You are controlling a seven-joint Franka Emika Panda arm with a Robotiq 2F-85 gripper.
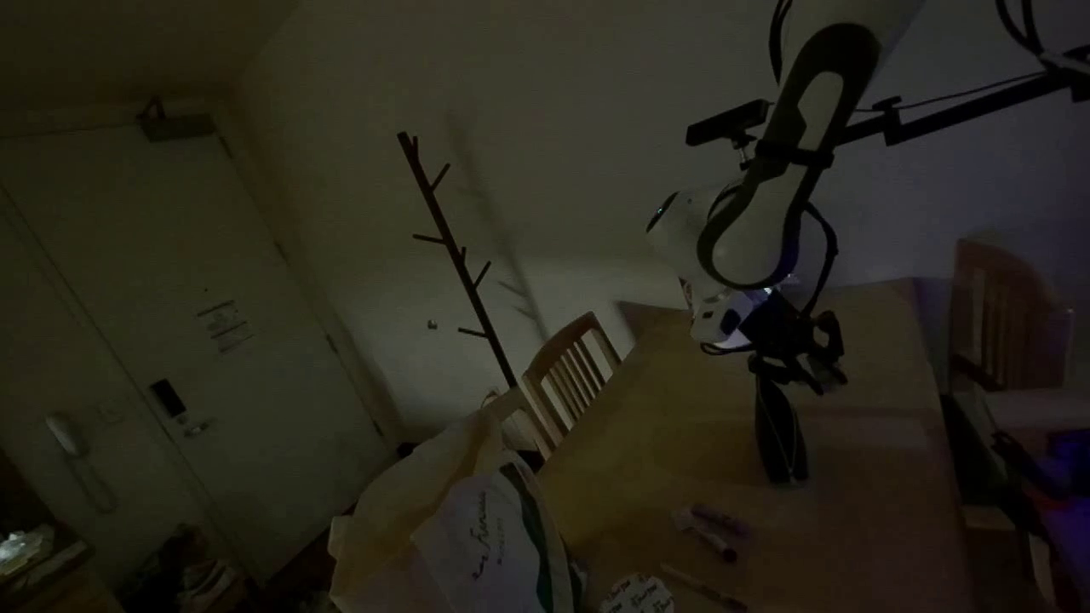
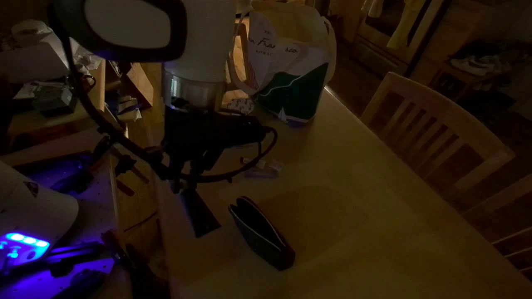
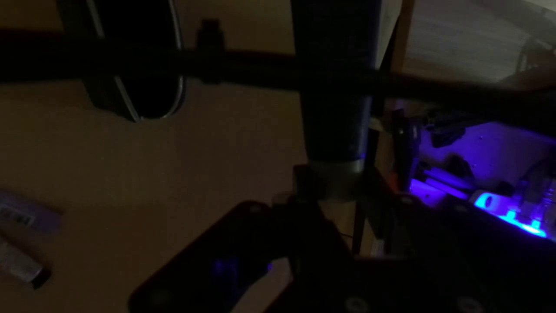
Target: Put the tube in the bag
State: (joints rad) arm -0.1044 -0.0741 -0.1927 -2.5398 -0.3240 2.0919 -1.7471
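Claw (image 3: 335,180) gripping dark tube (image 3: 334,130) near open pouch (image 2: 262,235)

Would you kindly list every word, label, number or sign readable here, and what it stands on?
"Fra", then "sco" after a gap: large bag.
Smaller lines there, perhaps "WITH": too small for certainty.
Papers on the door: too blurred.
Round patterned piece: repeated print, too blurred.
Label on a packet: too blurred.
Sticker on the white housing: too small.
Tube and dark pouch: no readable text.
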